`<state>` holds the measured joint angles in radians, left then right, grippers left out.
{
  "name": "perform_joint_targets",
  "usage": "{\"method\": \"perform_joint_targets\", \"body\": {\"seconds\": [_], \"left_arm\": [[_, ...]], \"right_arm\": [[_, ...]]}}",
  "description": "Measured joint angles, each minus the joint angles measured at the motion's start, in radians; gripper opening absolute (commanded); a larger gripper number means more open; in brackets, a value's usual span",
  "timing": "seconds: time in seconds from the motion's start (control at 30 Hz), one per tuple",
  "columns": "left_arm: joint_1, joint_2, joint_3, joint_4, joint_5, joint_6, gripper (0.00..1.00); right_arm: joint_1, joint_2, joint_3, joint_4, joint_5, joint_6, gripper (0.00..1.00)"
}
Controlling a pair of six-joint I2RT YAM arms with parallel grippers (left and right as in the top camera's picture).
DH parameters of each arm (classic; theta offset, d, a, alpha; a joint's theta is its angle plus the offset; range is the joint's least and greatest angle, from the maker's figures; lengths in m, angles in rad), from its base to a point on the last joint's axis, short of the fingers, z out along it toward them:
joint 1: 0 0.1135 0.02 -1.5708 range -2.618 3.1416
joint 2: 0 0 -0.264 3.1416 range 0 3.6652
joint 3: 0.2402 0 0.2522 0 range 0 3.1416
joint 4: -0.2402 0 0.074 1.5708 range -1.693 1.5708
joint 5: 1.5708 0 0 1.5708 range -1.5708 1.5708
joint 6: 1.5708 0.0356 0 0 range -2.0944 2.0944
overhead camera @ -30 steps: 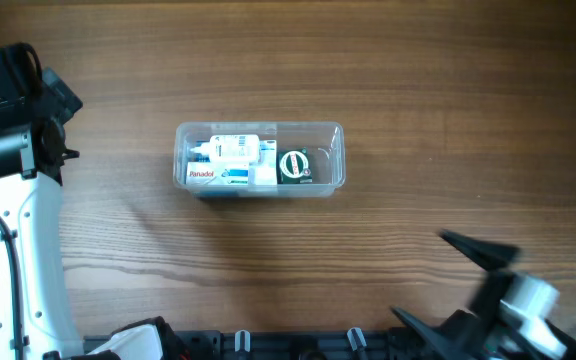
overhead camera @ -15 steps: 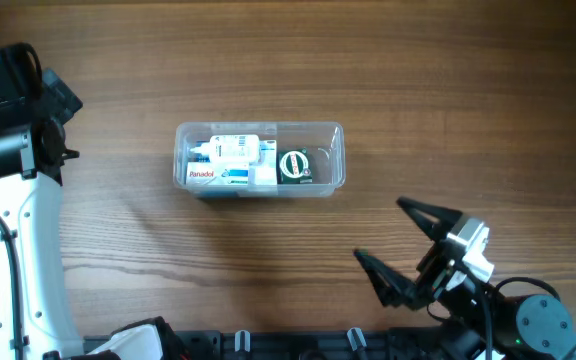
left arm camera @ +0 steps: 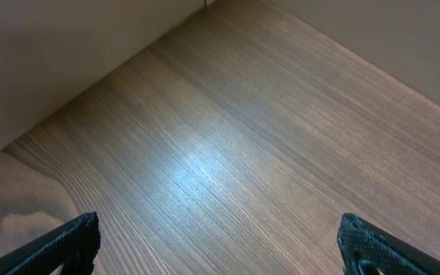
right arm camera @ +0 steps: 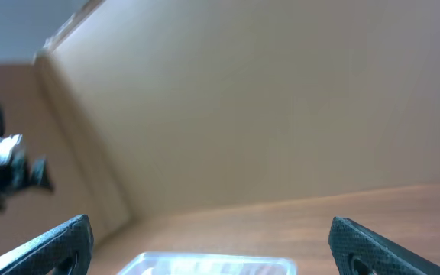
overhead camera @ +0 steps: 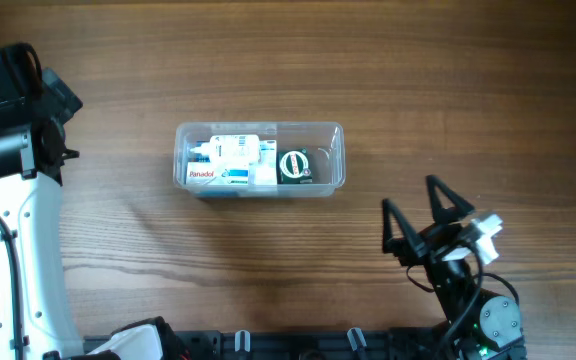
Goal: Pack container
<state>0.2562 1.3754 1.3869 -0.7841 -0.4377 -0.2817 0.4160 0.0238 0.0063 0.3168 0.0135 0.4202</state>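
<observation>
- Your right pincer [overhead camera: 410, 195] stood released, both fingers spread wide with nothing between them; its wrist view showed only air and the far wall in the gap.
- In the second before this, that pincer swung in from the near right corner of the counter [overhead camera: 448, 80]. It turned from hanging splayed and higher up to standing with its tips aimed forward.
- Ahead of it and off to its left sat the container [overhead camera: 336, 135], well apart from the fingers. Only the container's far rim [right arm camera: 205, 263] edged into the bottom of the right wrist view.
- The container had not shifted over that second, and neither had its load: a Panadol box [overhead camera: 201, 174], a white-labelled pack [overhead camera: 236, 148] and a round green-and-white item [overhead camera: 294, 165]. Its end nearest your right pincer looked bare.
- Your left pincer [left arm camera: 216, 241] was also released and empty, and hung over bare wood. In the overhead view its arm [overhead camera: 13, 200] kept to the far left edge, well to the left of the container, and had not stirred.
- Nothing loose lay on the counter around either pincer.
- My reading: with both pincers empty and nothing left outside, the packing looked finished or close to it. The right arm's swing read more like settling or re-aiming than carrying. You could not tell from this whether another item was due.
</observation>
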Motion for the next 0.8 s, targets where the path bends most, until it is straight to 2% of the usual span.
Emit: {"method": "perform_joint_targets", "body": {"seconds": [0.1,0.27,0.63,0.73,0.8], "left_arm": [[0.0,0.0,0.0,-0.001,0.0,0.0,1.0],[0.0,0.0,0.0,-0.001,0.0,0.0,1.0],[0.0,0.0,0.0,-0.001,0.0,0.0,1.0],[0.0,0.0,0.0,-0.001,0.0,0.0,1.0],[0.0,0.0,0.0,-0.001,0.0,0.0,1.0]], "right_arm": [[-0.056,-0.007,0.0,-0.056,0.053,0.036,1.0],[-0.174,-0.01,0.0,-0.303,0.126,0.055,1.0],[-0.212,-0.01,0.0,-0.298,0.147,0.046,1.0],[-0.212,-0.01,0.0,-0.298,0.148,-0.013,1.0],[-0.212,-0.01,0.0,-0.298,0.132,-0.116,1.0]]}}
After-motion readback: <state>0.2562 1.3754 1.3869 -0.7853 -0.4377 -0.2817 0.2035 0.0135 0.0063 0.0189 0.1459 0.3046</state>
